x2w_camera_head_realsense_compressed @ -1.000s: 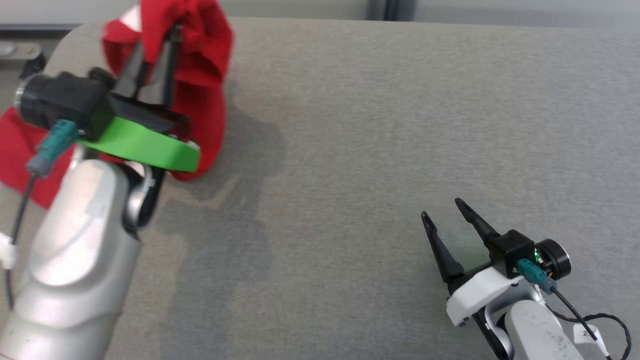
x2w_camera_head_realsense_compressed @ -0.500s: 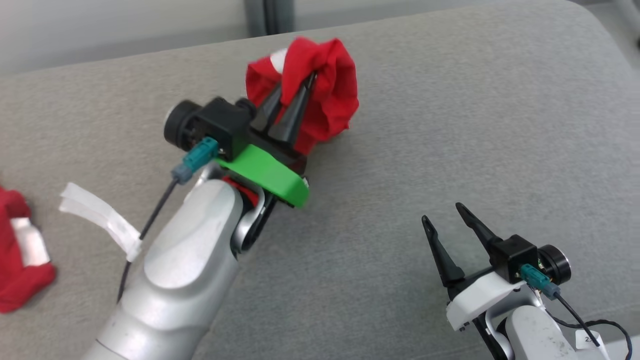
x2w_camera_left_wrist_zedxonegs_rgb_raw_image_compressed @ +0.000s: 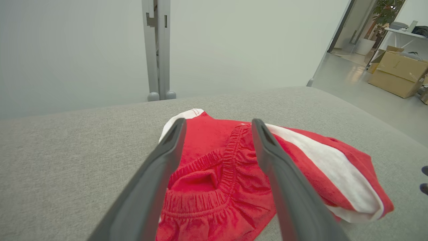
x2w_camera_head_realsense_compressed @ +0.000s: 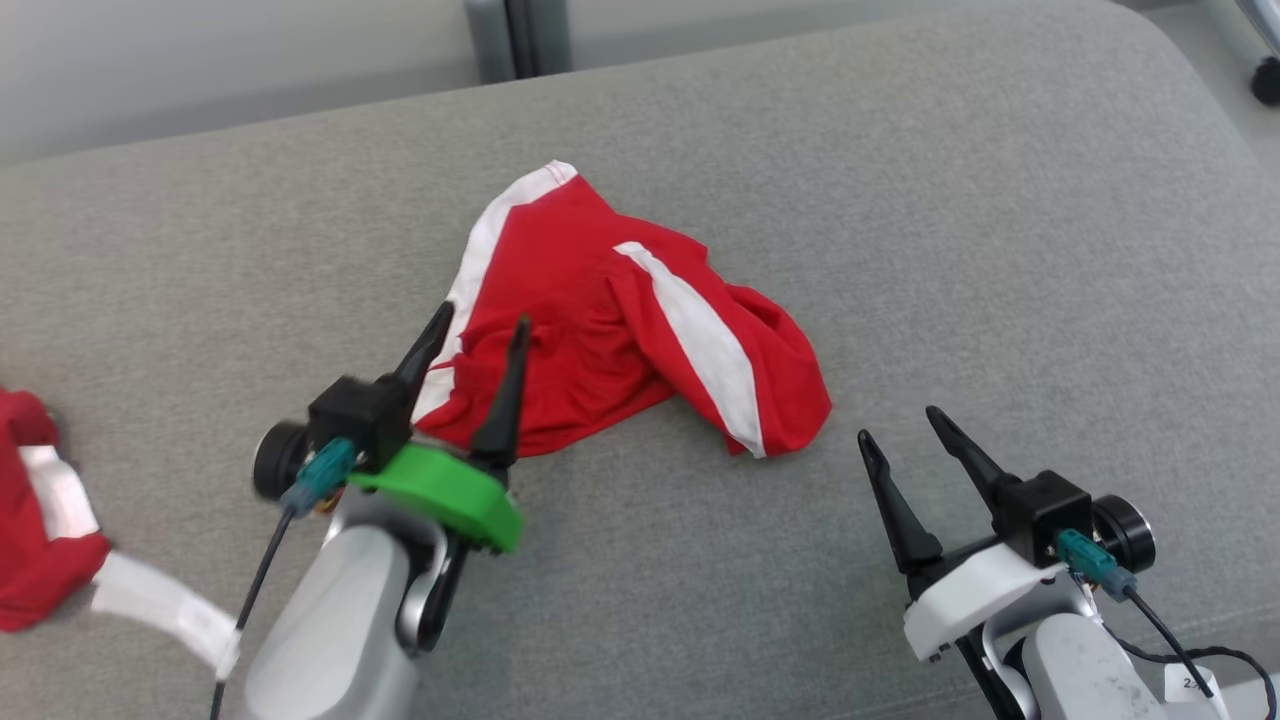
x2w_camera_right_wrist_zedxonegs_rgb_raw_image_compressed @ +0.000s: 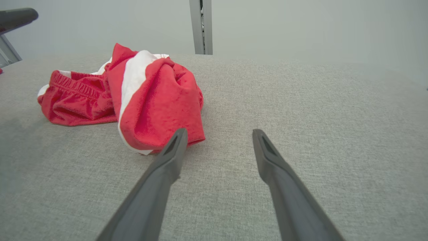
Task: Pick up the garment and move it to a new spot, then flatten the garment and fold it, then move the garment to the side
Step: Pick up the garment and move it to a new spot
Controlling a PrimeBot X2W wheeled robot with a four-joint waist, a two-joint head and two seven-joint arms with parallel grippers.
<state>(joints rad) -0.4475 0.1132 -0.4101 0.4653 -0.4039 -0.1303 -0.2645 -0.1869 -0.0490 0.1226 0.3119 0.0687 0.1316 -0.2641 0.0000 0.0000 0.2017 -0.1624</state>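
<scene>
Two grippers: both of mine stand with fingers spread and nothing between them.
Left gripper (x2w_camera_head_realsense_compressed: 483, 315): low centre-left of the head view, fingertips over the near edge of the red shorts (x2w_camera_head_realsense_compressed: 620, 330). I cannot tell whether they touch the cloth. In my left wrist view the elastic waistband (x2w_camera_left_wrist_zedxonegs_rgb_raw_image_compressed: 230, 157) sits in the gap between the fingers.
Right gripper (x2w_camera_head_realsense_compressed: 898, 423): lower right of the head view, near the shorts' right-hand leg hem but apart from it.
Shorts: middle of the head view, crumpled on the grey padded surface (x2w_camera_head_realsense_compressed: 900, 200). White side stripes show, one leg is doubled over, and the waistband is bunched toward my left side.
Step in hand: I judge the move to the new spot done and flattening due.
Doing it well: take one end of the waistband with the left and the folded-over leg hem with the right. Pinch only the top layer, then draw apart low along the surface so the leg unrolls instead of dragging the heap.
Risk: thin, slack cloth, so a deep pinch would likely catch both layers.
Room: bare surface to the right and top of the head view for spreading.
Second red garment (x2w_camera_head_realsense_compressed: 40, 540): left edge of the head view, well apart from the shorts. It blocks nothing, though my left forearm could sweep it.
White strip (x2w_camera_head_realsense_compressed: 160, 605): lower left, by my left arm's cable, near that second garment.
Beyond: a cardboard box (x2w_camera_left_wrist_zedxonegs_rgb_raw_image_compressed: 398, 72) on the floor, upper right of the left wrist view.
</scene>
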